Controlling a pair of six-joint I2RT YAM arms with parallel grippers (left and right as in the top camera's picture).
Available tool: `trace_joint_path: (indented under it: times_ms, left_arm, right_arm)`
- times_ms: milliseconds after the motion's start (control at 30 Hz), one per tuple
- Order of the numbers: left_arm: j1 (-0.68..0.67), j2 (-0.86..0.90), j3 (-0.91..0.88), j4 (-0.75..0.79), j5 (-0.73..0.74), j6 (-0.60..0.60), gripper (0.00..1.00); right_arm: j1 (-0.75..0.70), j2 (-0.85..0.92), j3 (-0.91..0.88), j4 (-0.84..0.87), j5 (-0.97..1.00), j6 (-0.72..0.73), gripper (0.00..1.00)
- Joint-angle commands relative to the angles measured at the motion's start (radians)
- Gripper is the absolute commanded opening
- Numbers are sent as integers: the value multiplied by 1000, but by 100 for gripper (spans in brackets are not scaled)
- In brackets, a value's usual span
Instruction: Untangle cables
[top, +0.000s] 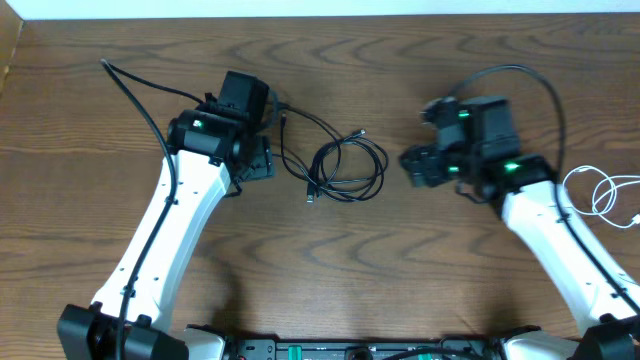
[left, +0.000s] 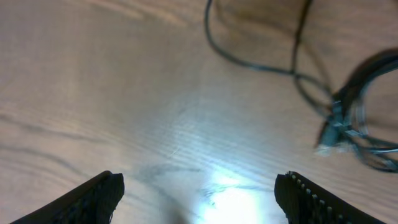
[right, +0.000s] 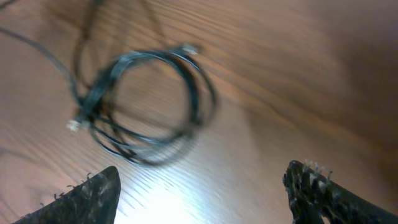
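The wooden table (top: 400, 270) fills every view. The overhead view alone shows both white arms: the left arm (top: 165, 235) reaches up from the lower left and the right arm (top: 560, 235) from the lower right.

The left gripper (top: 256, 158) sits just left of the table's middle and the right gripper (top: 420, 165) right of it, with the black cable (top: 348, 170) lying between them. It is coiled in a loose loop, apart from both grippers, and one strand trails up and left toward the left wrist.

The overhead view does not show how either gripper's fingers stand; the wrist views do. The left gripper (left: 199, 186) has its fingers spread wide with only bare wood between them, and the coil (left: 367, 106) lies ahead and to the right. The right gripper (right: 202, 180) is likewise spread wide over bare wood, with the coil (right: 149, 102) ahead and to the left, blurred.

A white cable (top: 600, 190) loops at the table's right edge, just beside the right arm; only the overhead view shows it.

A small pale plug (left: 328, 135) at the coil's edge shows in both wrist views (right: 76, 124).
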Motion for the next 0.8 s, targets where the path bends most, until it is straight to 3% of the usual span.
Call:
trace_joint_path:
  times_ms: [0,133,533,600,633,700,767]
  left_arm:
    - [12,0,-77,-8,-63,-79,83]
    - [26,0,-120,-8,-63,-147,83]
    - [26,0,-124,-5,-60,-169,83]
    - [26,0,-124,-5,-60,-170,83]
    - [26,0,-124,-4,-60,-170,83]
    - [26,0,-124,-5,-59,-170,83]
    - [26,0,-124,-5,-59,-169,83]
  right_arm:
    - [132,66,11,79,69,12,82]
    - [236,166,11,168,129,31,79]
    - [376,408,11,493,200,410,78]
    - [381,424,11,528,201,462,69]
    - [380,427,11,529,208,480,58]
    - [373,427,11,527,236,491,17]
    - [356,417,12,510,253,477,1]
